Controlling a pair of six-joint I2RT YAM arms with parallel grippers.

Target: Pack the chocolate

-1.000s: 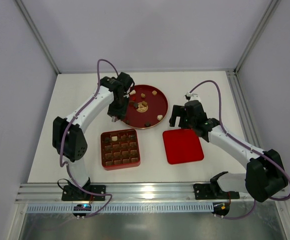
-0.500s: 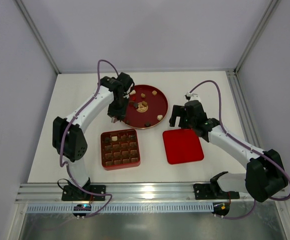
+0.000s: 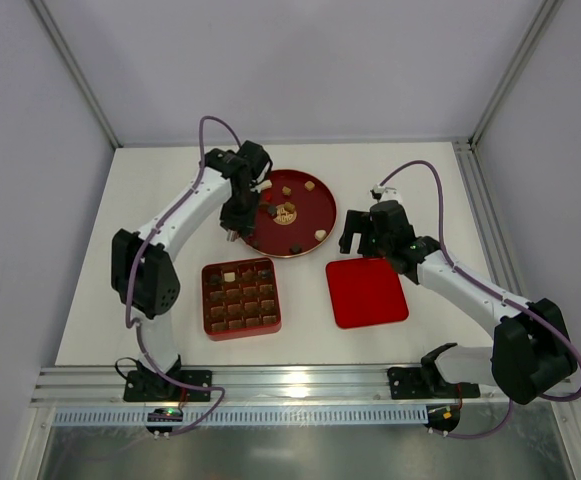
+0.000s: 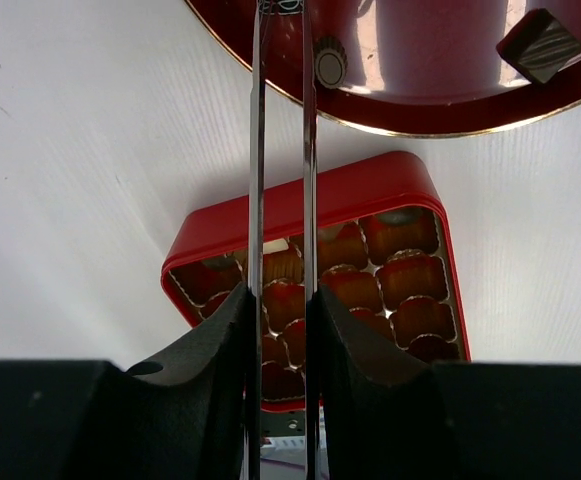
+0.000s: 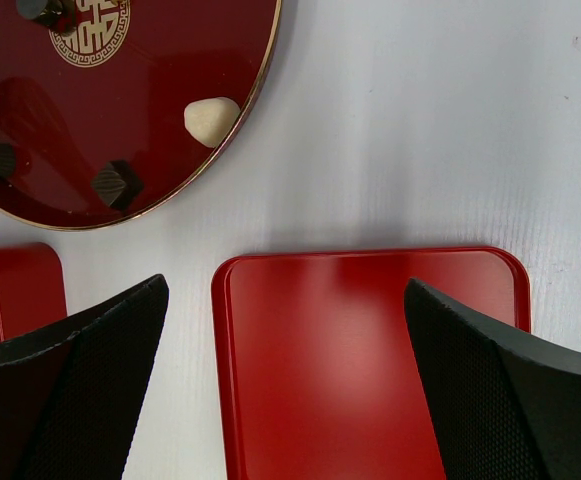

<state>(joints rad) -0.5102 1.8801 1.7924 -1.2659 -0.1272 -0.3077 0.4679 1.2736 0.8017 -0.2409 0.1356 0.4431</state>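
Left tool [image 4: 281,12] hangs at the plate [image 3: 310,185] rim, thin blades nearly together, grip impossible to tell; right tool [image 5: 285,300] gapes empty over the lid [image 5: 370,350]. Chocolate [image 5: 211,118] lies loose on the plate, mid-counter toward the far edge; a shallow pinch could drop a piece short of the tray [image 4: 300,200].

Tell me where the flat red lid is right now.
In the top view, the lid lies on the right side of the table, right of the grid tray and nearer than the round plate.
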